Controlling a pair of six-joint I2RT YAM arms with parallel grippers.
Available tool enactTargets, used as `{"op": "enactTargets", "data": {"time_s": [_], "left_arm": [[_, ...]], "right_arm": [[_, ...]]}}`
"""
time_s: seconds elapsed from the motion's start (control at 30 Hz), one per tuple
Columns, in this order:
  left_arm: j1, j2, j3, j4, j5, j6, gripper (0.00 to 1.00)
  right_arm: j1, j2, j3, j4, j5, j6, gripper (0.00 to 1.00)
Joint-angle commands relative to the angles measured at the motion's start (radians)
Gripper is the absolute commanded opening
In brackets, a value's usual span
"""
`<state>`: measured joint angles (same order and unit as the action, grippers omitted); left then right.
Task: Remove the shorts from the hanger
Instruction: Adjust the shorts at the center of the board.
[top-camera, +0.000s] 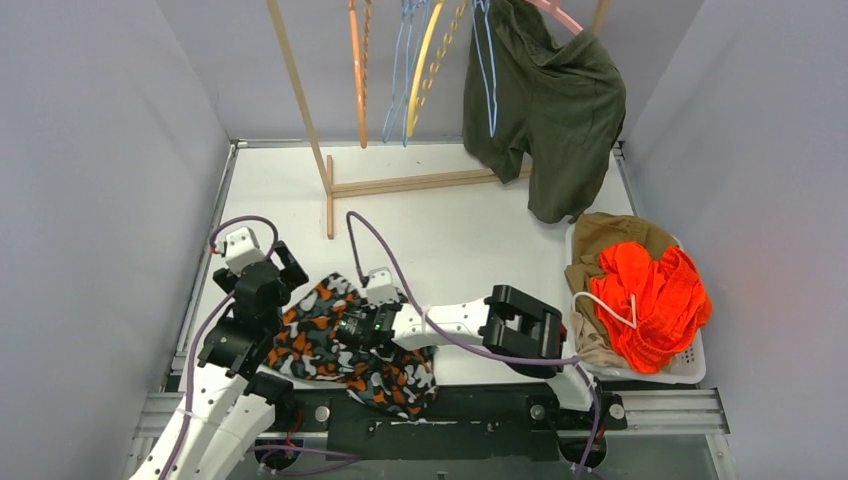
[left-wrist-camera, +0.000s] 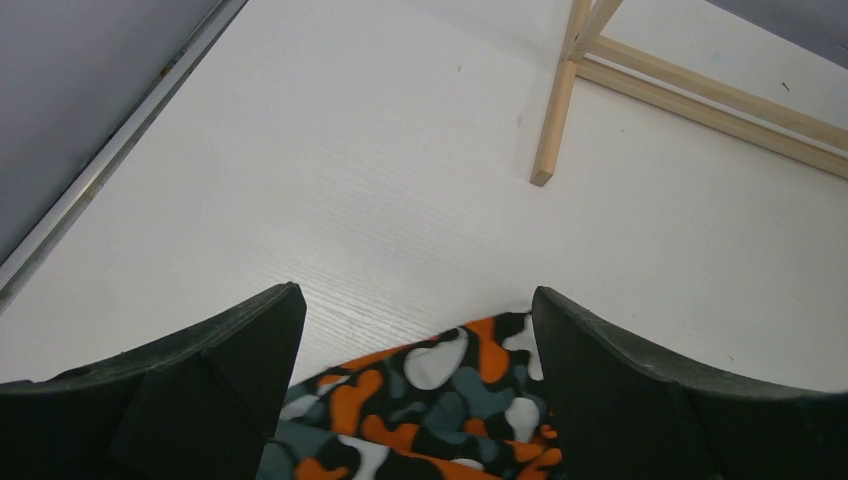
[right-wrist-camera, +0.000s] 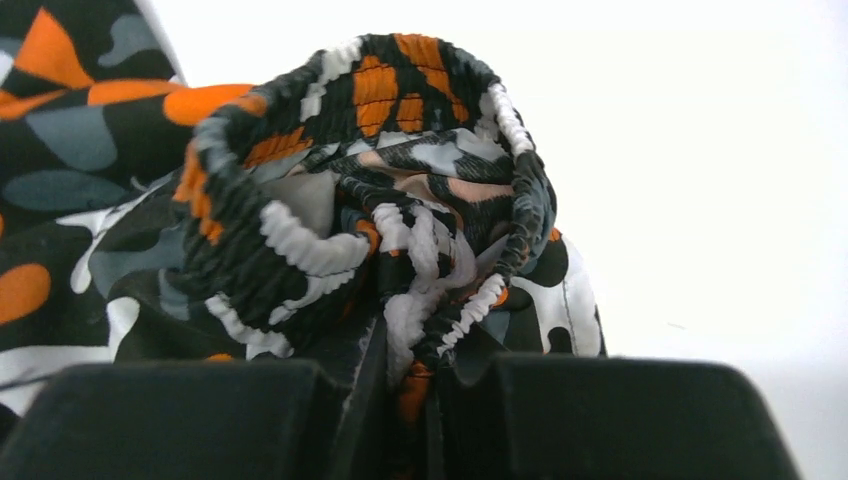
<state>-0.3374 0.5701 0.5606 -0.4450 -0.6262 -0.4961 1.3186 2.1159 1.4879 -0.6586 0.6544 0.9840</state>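
1. Right pincer (right-wrist-camera: 400, 365): clamped on the bunched waistband of the camouflage shorts (top-camera: 335, 355), lower centre, on the table (top-camera: 450, 230).
2. Left pincer (left-wrist-camera: 415, 295): wide, empty, above their edge.
3. Dark green shorts (top-camera: 550, 100): hanging, upper right.

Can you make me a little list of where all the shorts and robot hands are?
left gripper: jaws open, empty, above the edge of the camouflage shorts
right gripper: jaws shut on the camouflage shorts' stretchy waistband
camouflage shorts: lying on the table
dark green shorts: hanging on the wooden rack
basket: orange-red shorts on top of brown shorts
other hangers: empty
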Motion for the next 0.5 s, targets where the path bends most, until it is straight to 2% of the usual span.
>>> {"op": "enactTargets", "data": {"time_s": [0.0, 0.1, 0.17, 0.23, 0.37, 0.47], "left_arm": [[0.008, 0.003, 0.021, 0.031, 0.005, -0.006, 0.85], [0.008, 0.009, 0.016, 0.042, 0.027, 0.000, 0.85], [0.007, 0.024, -0.004, 0.079, 0.119, 0.025, 0.85], [0.008, 0.066, -0.025, 0.127, 0.246, 0.058, 0.84], [0.006, 0.225, -0.002, 0.139, 0.430, 0.090, 0.76], [0.004, 0.336, 0.027, 0.123, 0.501, 0.093, 0.66]], "right_arm": [[-0.055, -0.163, -0.146, -0.350, 0.190, 0.166, 0.00], [-0.106, -0.373, -0.207, -0.390, 0.228, 0.196, 0.00], [-0.136, -0.519, -0.236, -0.316, 0.208, 0.091, 0.01], [-0.163, -0.615, -0.271, -0.157, 0.112, -0.078, 0.05], [-0.178, -0.702, -0.352, 0.073, -0.100, -0.178, 0.16], [-0.184, -0.665, -0.383, 0.168, -0.229, -0.166, 0.23]]}}
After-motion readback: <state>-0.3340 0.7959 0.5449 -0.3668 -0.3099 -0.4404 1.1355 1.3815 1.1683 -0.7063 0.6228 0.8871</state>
